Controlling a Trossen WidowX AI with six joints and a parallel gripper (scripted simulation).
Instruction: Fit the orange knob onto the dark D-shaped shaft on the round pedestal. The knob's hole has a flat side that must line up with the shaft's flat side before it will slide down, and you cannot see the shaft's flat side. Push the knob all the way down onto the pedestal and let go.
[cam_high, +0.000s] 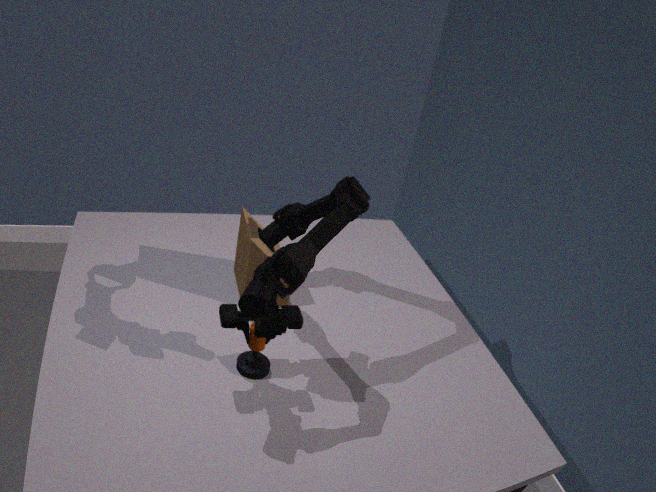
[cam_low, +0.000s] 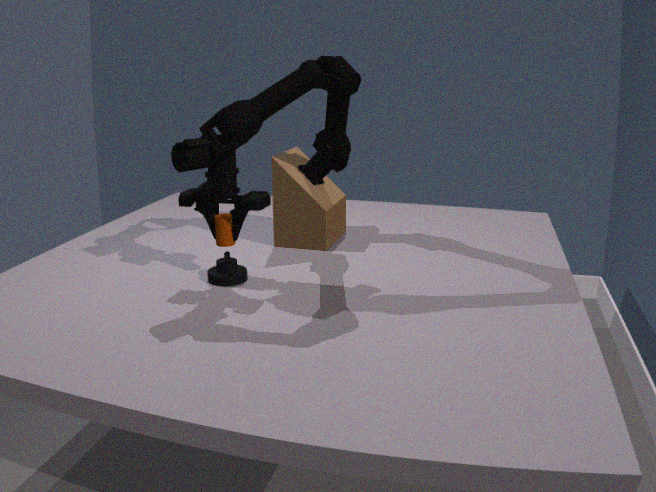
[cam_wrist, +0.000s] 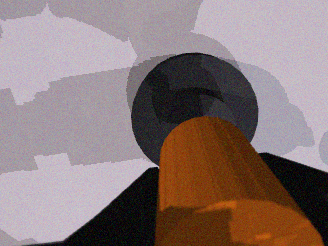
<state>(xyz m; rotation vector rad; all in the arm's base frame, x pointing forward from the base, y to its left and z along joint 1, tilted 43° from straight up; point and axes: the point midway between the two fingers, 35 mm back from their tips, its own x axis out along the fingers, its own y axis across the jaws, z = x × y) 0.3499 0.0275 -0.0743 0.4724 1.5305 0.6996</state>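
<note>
The orange knob (cam_high: 257, 341) (cam_low: 224, 229) (cam_wrist: 205, 165) is an upright cylinder. My gripper (cam_low: 225, 237) is shut on it, with one finger on each side. The dark round pedestal (cam_high: 253, 369) (cam_low: 227, 275) (cam_wrist: 150, 107) stands on the table below. Its thin shaft (cam_low: 227, 255) points up in the exterior view, a small gap below the knob and nearly in line with it. In the wrist view the knob hides the shaft and the pedestal's near edge. The knob's hole and the flat sides do not show.
A tan wedge-shaped block (cam_high: 246, 259) (cam_low: 299, 211) stands under the arm's base, behind the pedestal. The pale table top (cam_high: 132, 423) (cam_low: 423, 370) carries the arm's shadows. Its edges show on the left and right in the top view.
</note>
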